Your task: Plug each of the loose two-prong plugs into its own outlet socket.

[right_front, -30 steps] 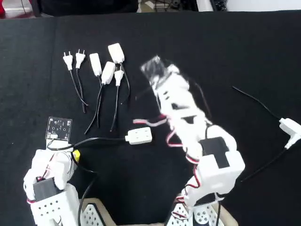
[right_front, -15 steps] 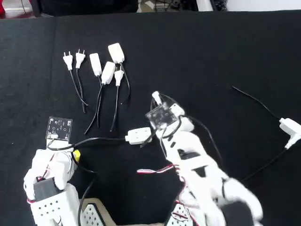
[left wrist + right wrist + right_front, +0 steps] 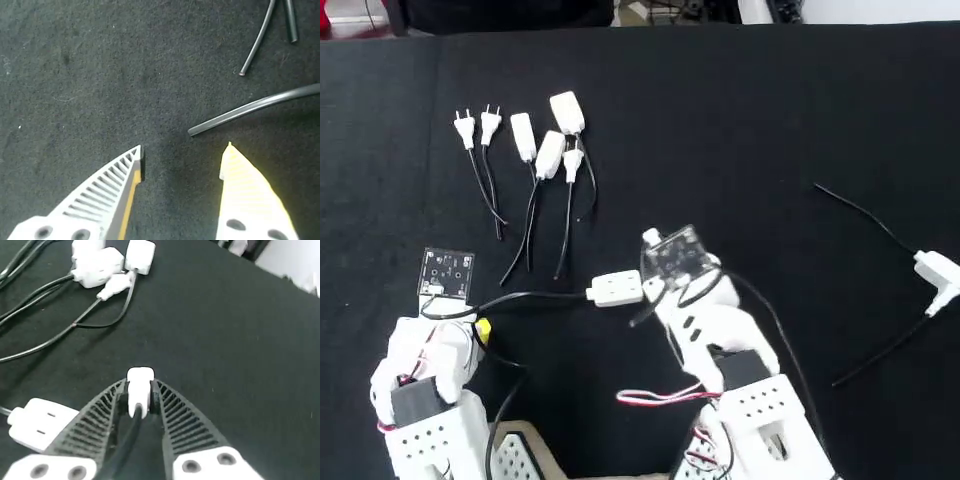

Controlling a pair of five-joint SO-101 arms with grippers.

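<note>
My right gripper (image 3: pixel 139 399) is shut on a small white plug (image 3: pixel 139 386), whose black cord runs back between the fingers. In the high view this plug (image 3: pixel 650 238) sits at the tip of the right arm, just right of and beyond a white outlet socket (image 3: pixel 616 289) lying on the black table. The same socket (image 3: pixel 36 424) lies close beside the gripper. Several loose white plugs and sockets (image 3: pixel 550 140) with black cords lie at the far left. My left gripper (image 3: pixel 182 156) hangs open over bare cloth, near a black cord end (image 3: pixel 250 106).
Another white plug (image 3: pixel 937 270) with a long black cord lies at the table's right edge. The socket's cord (image 3: pixel 525 297) runs left towards the left arm (image 3: pixel 430 370). Two-prong plugs (image 3: pixel 477 126) lie at the far left of the group.
The right arm has drawn back from the far group of plugs towards the near side, carrying the white plug, and now stands beside the outlet socket. The left arm has kept still.
</note>
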